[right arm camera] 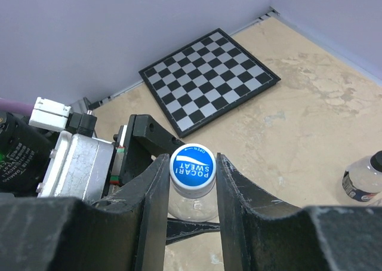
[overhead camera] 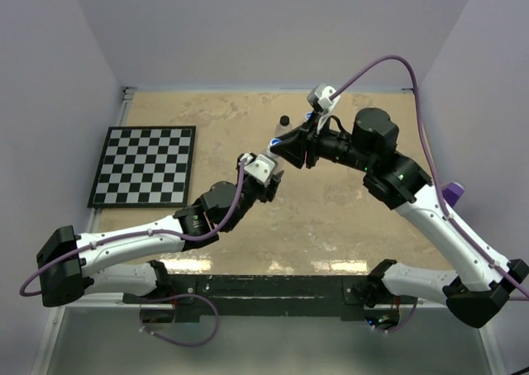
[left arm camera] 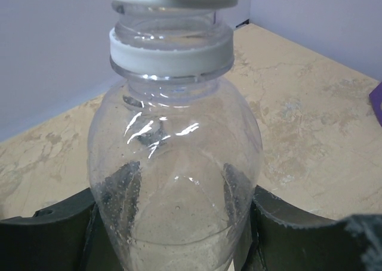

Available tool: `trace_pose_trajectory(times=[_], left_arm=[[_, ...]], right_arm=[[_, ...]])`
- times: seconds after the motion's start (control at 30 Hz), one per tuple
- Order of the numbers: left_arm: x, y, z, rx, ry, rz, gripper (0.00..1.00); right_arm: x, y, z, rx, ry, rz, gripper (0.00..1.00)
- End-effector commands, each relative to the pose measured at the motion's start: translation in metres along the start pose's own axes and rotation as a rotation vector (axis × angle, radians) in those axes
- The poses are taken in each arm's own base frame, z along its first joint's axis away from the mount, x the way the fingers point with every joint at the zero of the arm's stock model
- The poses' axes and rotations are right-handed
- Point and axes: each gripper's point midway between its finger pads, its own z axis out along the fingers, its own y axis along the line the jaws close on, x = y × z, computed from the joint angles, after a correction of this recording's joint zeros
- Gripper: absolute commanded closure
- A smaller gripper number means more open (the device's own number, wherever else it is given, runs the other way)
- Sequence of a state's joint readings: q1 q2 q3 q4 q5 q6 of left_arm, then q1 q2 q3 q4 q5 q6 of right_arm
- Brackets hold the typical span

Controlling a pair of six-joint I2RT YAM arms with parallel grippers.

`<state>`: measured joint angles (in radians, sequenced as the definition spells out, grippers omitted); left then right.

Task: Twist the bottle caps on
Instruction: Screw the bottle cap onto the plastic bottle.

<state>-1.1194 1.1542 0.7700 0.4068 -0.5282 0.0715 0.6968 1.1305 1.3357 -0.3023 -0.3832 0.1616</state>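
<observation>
Top external | beige table point(overhead camera: 207, 123) | lavender walls point(overhead camera: 264, 28) | checkerboard point(overhead camera: 143, 166) left | bottle point(overhead camera: 283, 127)

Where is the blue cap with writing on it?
In the right wrist view, the blue cap, gripped by the right tool, sits mid-frame atop a clear bottle, with the checkerboard behind.

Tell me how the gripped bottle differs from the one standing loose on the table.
The gripped bottle has a blue cap; the loose bottle has a black cap. The gripped bottle sits in the left gripper, right gripper on its cap; the loose bottle stands untouched on the table. Both are clear.
</observation>
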Motion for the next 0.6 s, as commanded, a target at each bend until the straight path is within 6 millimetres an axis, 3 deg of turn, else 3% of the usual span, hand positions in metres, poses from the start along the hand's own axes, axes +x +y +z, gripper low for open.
trace_pose_trajectory(times=[0.0, 0.17, 0.33, 0.57], left_arm=[[-0.082, -0.008, -0.003, 0.057, -0.257, -0.151, 1.00], [-0.078, -0.033, -0.005, 0.221, -0.218, -0.129, 1.00], [-0.076, -0.034, -0.012, 0.408, -0.207, -0.203, 1.00], [-0.079, -0.036, -0.032, 0.582, -0.220, -0.169, 1.00]], right_arm=[[0.037, 0.001, -0.002, 0.003, 0.120, 0.045, 0.97], [0.042, 0.016, -0.007, -0.113, 0.152, -0.047, 0.98], [0.051, 0.023, -0.009, -0.181, 0.194, -0.110, 0.96], [0.056, 0.023, -0.012, -0.233, 0.226, -0.162, 0.94]])
